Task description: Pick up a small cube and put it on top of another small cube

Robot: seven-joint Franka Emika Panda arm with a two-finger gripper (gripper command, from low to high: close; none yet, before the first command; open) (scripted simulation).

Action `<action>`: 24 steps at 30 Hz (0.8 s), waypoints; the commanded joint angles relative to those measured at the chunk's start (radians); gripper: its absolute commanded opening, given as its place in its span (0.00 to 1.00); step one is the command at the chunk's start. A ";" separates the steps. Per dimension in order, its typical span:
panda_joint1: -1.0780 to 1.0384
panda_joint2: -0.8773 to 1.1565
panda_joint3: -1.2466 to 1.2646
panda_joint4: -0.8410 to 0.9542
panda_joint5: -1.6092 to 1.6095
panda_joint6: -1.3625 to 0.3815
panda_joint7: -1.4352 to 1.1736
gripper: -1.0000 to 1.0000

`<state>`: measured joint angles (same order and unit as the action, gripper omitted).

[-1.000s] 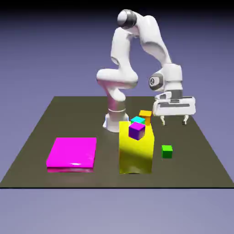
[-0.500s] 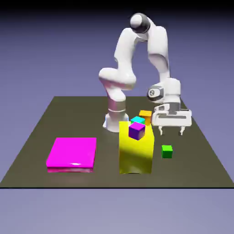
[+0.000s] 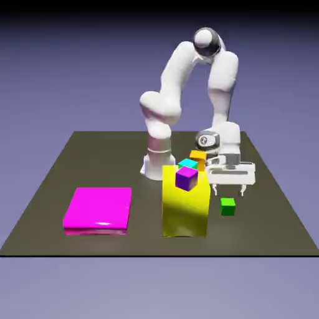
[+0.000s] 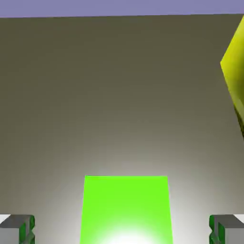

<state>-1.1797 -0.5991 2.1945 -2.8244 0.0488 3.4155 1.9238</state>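
The small bright green cube [image 3: 228,206] lies on the dark table to the exterior view's right of a tall yellow block [image 3: 185,209]. My gripper [image 3: 229,191] hangs open just above it, its fingers spread wide and clear of the cube. In the hand view the green cube [image 4: 126,208] fills the bottom middle between the two grey fingertips [image 4: 18,228], with a wide gap on each side. A purple cube [image 3: 186,178] and a cyan cube [image 3: 188,164] rest on top of the yellow block.
An orange cube [image 3: 198,158] sits behind the yellow block, close to the hand. A flat magenta slab [image 3: 99,209] lies at the exterior view's left. The yellow block's edge [image 4: 235,71] shows at the hand view's right.
The arm has lowered the open gripper and shifted it toward the exterior view's left and front, bringing it down over the green cube. No cube has moved.
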 commanded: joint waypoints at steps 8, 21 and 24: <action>-0.192 -0.090 0.157 0.056 -0.057 0.082 0.059 0.00; 0.255 0.115 -0.239 -0.042 0.057 -0.149 -0.063 0.00; 0.303 0.129 -0.348 0.012 0.029 -0.273 -0.011 0.00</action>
<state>-0.8765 -0.4697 1.8467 -2.8125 0.0777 3.1439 1.9137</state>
